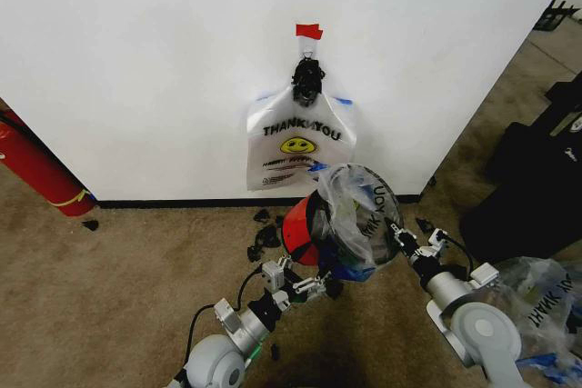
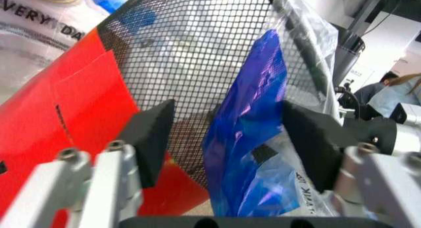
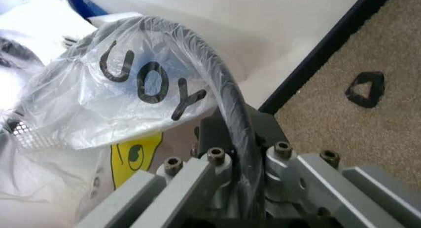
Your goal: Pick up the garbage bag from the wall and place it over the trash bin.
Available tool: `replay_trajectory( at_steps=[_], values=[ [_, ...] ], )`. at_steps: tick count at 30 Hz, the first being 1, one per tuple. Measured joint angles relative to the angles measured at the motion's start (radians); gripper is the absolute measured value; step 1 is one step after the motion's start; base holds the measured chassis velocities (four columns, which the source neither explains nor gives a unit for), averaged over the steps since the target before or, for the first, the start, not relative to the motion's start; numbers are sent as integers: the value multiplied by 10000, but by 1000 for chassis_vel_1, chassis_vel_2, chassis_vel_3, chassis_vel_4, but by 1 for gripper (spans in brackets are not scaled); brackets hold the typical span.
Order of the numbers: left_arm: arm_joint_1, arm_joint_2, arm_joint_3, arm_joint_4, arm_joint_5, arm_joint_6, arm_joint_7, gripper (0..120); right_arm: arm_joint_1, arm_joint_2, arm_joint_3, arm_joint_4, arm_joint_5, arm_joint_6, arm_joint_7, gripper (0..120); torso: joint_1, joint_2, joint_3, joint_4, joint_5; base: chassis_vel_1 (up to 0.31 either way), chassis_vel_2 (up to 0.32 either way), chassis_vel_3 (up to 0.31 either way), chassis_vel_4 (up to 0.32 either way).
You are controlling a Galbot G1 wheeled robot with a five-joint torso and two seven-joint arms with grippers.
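- The left gripper point(image 1: 314, 286) sits at the lower left of the trash bin point(image 1: 305, 229), its fingers point(image 2: 153, 134) spread wide around the mesh side, not pressing it.
- The trash bin is lifted and tilted, with a plastic bag already in it.
- The garbage bag point(image 1: 300, 144) hangs on the wall point(image 1: 145, 61) just behind the bin.
- The right gripper point(image 1: 406, 244) is clamped on the bin's black rim point(image 3: 227, 97).
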State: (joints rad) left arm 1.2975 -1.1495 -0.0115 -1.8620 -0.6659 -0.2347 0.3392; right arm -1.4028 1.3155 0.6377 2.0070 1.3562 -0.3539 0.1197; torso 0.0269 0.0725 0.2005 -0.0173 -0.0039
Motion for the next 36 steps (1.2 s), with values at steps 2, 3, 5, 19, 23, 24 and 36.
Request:
replay_trajectory(
  at_steps=[2,3,5,19,23,24,36],
  values=[
    [-4,5,4,-8,-9,-19,-1,52,17,26,-29,-15,-72,29,-17,0,0,0,0,0,0,0,0,0,0],
    [-5,12,5,-14,-13,-27,-1,49,29,35,-34,-30,-87,38,-19,0,0,0,0,1,0,0,0,0,0],
    [0,43,-6,-26,-20,-40,-1,39,48,42,-43,-63,-113,57,-24,0,0,0,0,0,0,0,0,0,0],
    [64,-6,-38,-224,-172,10,-510,0,7,60,-77,-87,-469,171,-110,0,0,0,0,0,0,0,0,0,0],
    [57,-43,-59,-108,-225,84,-792,0,15,77,-74,-79,-478,181,-110,0,0,0,0,0,0,0,0,0,0],
    [53,-58,-72,31,-224,100,-974,0,15,79,-68,-79,-478,185,-110,0,0,0,0,1,0,0,0,0,0],
    [-119,-316,137,452,453,1002,-2285,0,-53,168,-107,91,-527,218,-188,0,0,0,0,0,-1,0,0,0,0]
  ],
)
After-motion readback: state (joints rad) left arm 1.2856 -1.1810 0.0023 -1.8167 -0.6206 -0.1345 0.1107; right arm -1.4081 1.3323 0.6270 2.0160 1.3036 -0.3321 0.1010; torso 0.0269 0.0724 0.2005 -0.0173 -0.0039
